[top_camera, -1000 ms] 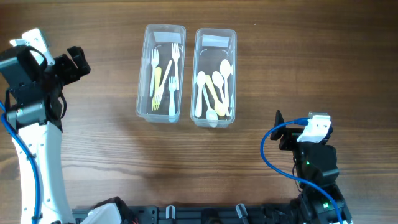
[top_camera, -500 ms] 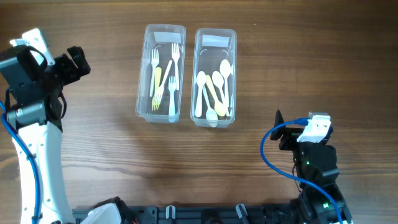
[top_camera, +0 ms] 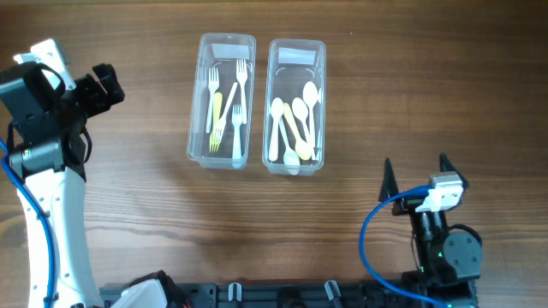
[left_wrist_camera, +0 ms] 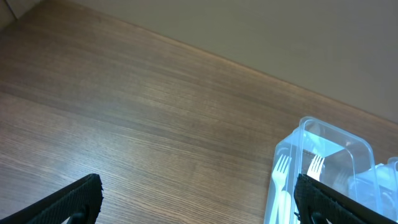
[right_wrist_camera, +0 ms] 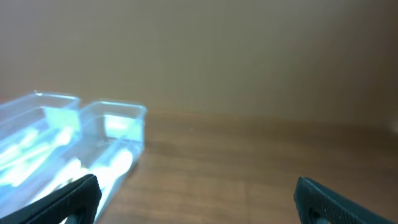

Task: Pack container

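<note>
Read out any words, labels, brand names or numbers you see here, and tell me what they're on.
None readable.
The fork container and the spoon container each show a pale patch at one end, but no lettering can be made out.
The forks and spoons show no marks.

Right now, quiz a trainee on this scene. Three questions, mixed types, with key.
1. True or false: the right pincer holds something.
2. The forks lie in: A) the left bin, B) the right bin, C) loose on the table.
3. Fill in: the left pincer is ___ (open or shut).
Key: 1 false; 2 A; 3 open.
</note>
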You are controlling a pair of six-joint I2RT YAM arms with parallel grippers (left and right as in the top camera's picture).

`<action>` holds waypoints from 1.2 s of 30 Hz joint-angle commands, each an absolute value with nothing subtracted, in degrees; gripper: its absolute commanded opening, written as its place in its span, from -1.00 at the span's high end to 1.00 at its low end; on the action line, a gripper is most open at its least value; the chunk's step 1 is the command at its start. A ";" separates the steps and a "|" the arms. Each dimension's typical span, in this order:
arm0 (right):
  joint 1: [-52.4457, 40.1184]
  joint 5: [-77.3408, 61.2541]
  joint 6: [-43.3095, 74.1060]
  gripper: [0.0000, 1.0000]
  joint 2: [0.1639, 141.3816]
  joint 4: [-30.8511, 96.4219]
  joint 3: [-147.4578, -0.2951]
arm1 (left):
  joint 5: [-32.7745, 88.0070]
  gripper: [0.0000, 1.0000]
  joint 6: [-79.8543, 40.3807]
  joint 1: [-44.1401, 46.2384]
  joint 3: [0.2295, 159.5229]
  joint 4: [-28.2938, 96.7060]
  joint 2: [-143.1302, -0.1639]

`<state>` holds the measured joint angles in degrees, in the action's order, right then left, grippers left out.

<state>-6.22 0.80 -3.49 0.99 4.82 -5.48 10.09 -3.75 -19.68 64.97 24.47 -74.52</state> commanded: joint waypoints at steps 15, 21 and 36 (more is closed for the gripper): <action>-4.10 -3.90 -8.88 -0.99 0.19 -0.21 -0.30 | 9.96 -1.00 -3.68 -19.94 64.90 24.36 -74.37; -4.10 -3.90 -8.91 -0.99 0.21 -0.19 -0.30 | 9.93 -1.00 -3.68 -19.94 64.90 24.97 -74.37; -4.10 -3.90 -8.91 -1.00 0.64 -0.21 -0.30 | 9.93 -0.99 -3.68 -19.94 64.88 27.77 -68.73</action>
<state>-4.38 -3.44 -8.88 0.89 0.10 -0.34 10.09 -3.75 -19.68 64.97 26.24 -73.93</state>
